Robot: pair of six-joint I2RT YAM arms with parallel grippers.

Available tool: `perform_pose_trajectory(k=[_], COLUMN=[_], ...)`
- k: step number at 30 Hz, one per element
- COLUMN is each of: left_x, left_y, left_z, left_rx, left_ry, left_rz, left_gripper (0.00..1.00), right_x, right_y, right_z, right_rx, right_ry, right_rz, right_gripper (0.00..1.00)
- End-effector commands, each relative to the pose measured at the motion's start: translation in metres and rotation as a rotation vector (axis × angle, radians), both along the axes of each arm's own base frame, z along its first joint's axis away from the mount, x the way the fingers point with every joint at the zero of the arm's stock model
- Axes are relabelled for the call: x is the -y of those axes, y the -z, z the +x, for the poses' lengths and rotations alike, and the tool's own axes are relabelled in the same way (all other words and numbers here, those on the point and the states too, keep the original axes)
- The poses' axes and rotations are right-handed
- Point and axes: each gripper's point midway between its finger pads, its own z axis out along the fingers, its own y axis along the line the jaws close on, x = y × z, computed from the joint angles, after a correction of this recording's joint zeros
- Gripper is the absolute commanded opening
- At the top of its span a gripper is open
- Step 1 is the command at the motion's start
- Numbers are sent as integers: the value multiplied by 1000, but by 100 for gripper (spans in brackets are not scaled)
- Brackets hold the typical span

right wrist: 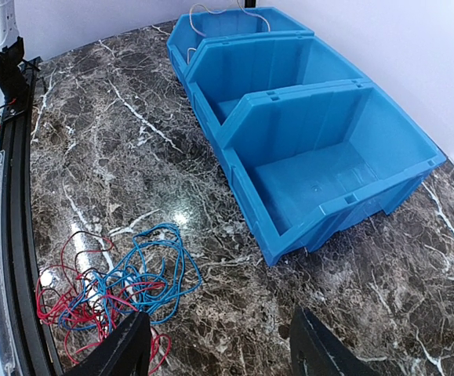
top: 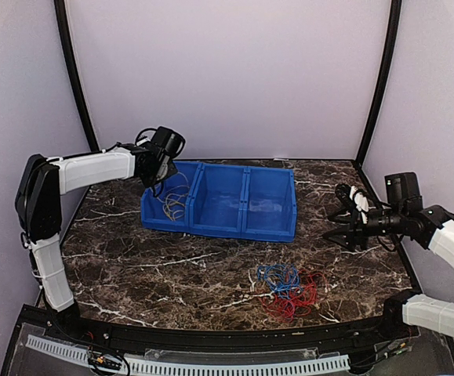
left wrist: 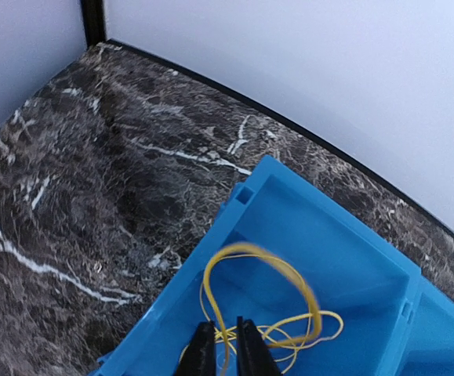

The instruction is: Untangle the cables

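Note:
A yellow cable (top: 176, 202) lies coiled in the left compartment of a blue three-part bin (top: 242, 229). My left gripper (top: 157, 182) hangs just above it. In the left wrist view its jaws (left wrist: 227, 329) stand a narrow gap apart, wider than the thin yellow strands (left wrist: 289, 274) running between them; one loop is blurred. Blue cable (top: 277, 274) and red cable (top: 299, 299) lie tangled together on the marble in front of the bin. My right gripper (top: 343, 215) hovers part open to their right, empty; its view shows the blue (right wrist: 144, 266) and red (right wrist: 62, 301) tangle by its left finger.
The bin's middle and right compartments (right wrist: 321, 180) hold nothing. White walls close the back and sides. A black rail and a white slotted duct (top: 211, 364) run along the table's near edge, by the arm bases.

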Motion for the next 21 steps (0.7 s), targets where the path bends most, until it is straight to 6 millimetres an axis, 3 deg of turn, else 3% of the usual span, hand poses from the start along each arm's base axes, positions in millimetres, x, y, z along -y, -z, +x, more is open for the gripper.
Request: perform_pose_trajectory(k=[1, 3, 5, 8, 13, 15, 16, 17, 18, 19, 20, 21], left_x=[9, 11, 10, 8, 10, 18, 29, 39, 53, 64, 76, 92], left_y=[-13, -15, -17, -24, -64, -86, -116, -108, -131, -124, -136, -127], left_z=[5, 3, 0, -6, -30, -46, -55, -64, -77, -87, -101, -114], left_rx=[44, 44, 37, 43, 174, 261, 357, 359, 437, 437, 477, 468], left_ry=[84, 102, 106, 112, 215, 285, 345, 413, 489, 553, 614, 695], left_rz=[-10, -12, -11, -12, 12, 25, 28, 39, 52, 55, 50, 34], left_gripper=[26, 40, 47, 50, 53, 55, 55, 56, 57, 57, 57, 57], right_x=[0, 1, 0, 0, 1, 1, 1, 1, 2, 2, 3, 3], right_y=[-1, -2, -1, -1, 0, 1, 2, 2, 2, 3, 3, 4], right_z=[2, 2, 2, 2, 3, 3, 4, 5, 5, 6, 7, 8], right_rx=[17, 20, 20, 17, 18, 12, 11, 12, 14, 14, 16, 15], right_ry=[0, 1, 0, -2, 3, 5, 8, 10, 14, 18, 22, 25], right_rz=[8, 8, 9, 9, 5, 3, 0, -1, -4, -8, -11, -14], right_gripper=[63, 63, 63, 63, 63, 63, 63, 63, 63, 63, 63, 63])
